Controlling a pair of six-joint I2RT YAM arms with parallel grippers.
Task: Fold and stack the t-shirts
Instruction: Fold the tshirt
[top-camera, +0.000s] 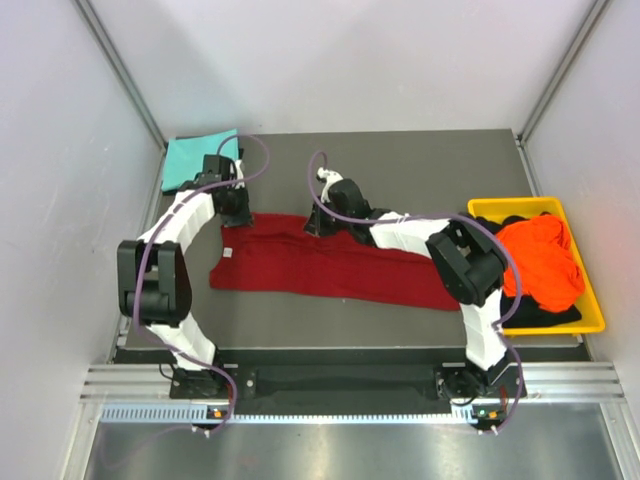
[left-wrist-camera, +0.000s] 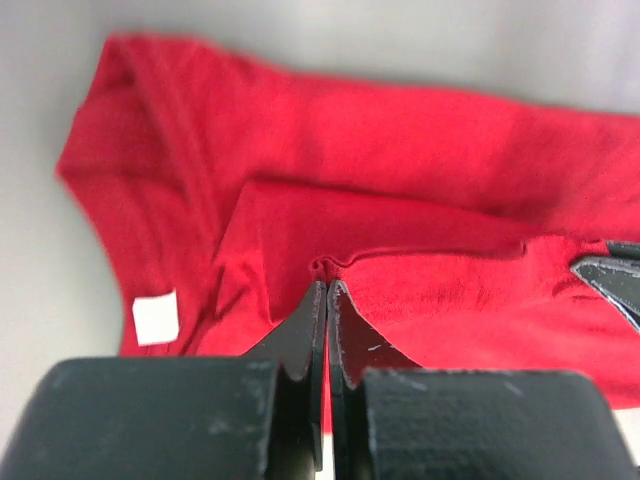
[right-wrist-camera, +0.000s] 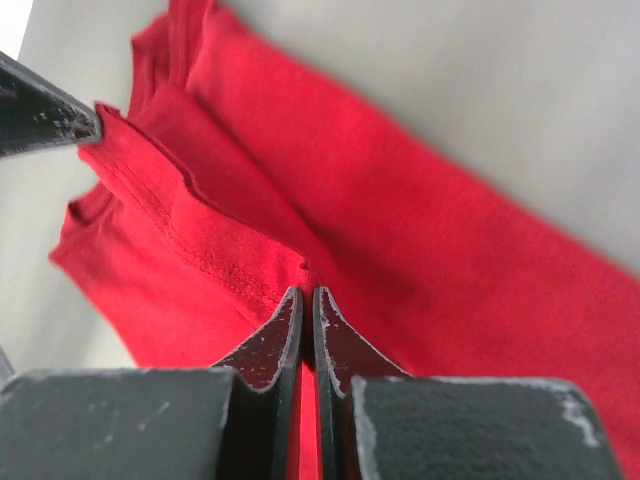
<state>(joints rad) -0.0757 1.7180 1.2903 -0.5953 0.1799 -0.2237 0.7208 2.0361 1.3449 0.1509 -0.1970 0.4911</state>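
Note:
The dark red t-shirt (top-camera: 330, 265) lies as a long band across the middle of the table. My left gripper (top-camera: 237, 212) is shut on a raised hem inside its far edge, near the left end; cloth puckers at the tips in the left wrist view (left-wrist-camera: 328, 283). My right gripper (top-camera: 316, 222) is shut on the same stitched hem further right. The red shirt's white label (left-wrist-camera: 156, 319) shows. A folded teal t-shirt (top-camera: 192, 157) lies at the far left. The orange t-shirt (top-camera: 540, 255) sits on a black one (top-camera: 545, 315) in the bin.
The yellow bin (top-camera: 592, 300) stands at the right edge of the table. White walls close in the left, far and right sides. The arms' bases sit at the near edge.

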